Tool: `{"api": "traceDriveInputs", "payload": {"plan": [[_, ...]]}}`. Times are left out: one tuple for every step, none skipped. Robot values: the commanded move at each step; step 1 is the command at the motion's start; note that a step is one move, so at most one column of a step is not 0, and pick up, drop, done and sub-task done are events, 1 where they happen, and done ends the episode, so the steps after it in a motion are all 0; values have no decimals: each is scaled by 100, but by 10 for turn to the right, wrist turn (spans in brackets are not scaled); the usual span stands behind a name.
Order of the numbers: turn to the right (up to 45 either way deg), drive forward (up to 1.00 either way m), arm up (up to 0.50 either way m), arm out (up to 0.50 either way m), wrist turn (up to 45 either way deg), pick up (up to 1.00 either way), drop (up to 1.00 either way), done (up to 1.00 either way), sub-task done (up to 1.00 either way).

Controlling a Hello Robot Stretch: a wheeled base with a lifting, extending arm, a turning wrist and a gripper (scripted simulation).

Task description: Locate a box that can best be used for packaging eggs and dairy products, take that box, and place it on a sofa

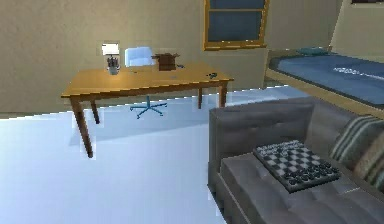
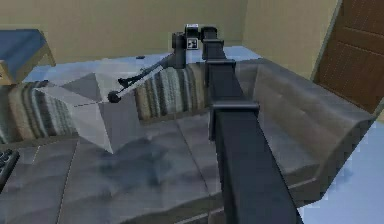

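Where the forward view looks ahead, a wooden table stands mid-room with a desk chair behind it and a few items on top, too small to name. A window sits in the far wall and a bed lies at the view's right. The sofa takes the lower right corner. A chessboard lies flat on its seat and a striped cushion leans against its back. Bare floor separates sofa and table.

In the arm side view, the arm reaches out across the sofa seat. The end effector has thin fingers slanting down toward the view's left, and their tips meet the upper right edge of a pale grey box. The box lies left of the end effector's body, in front of the striped cushions, and looks about as wide as tall, so no long axis stands out. I cannot tell whether it rests on the seat or hangs just above it. So I cannot tell whether the end effector has hold of it, nor how its fingers stand.

By my judgement the placing is near its end. The box is within the sofa's bounds, with bare seat to its right and the backrest behind. A dark corner, likely the chessboard, sits at the view's left edge.
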Motion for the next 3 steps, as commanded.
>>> {"api": "traceDriveInputs", "payload": {"plan": [[0,0,-30,0,0,0,0,0,0],[0,0,-32,0,0,0,0,0,0],[0,0,0,0,0,0,100,0,0]]}}
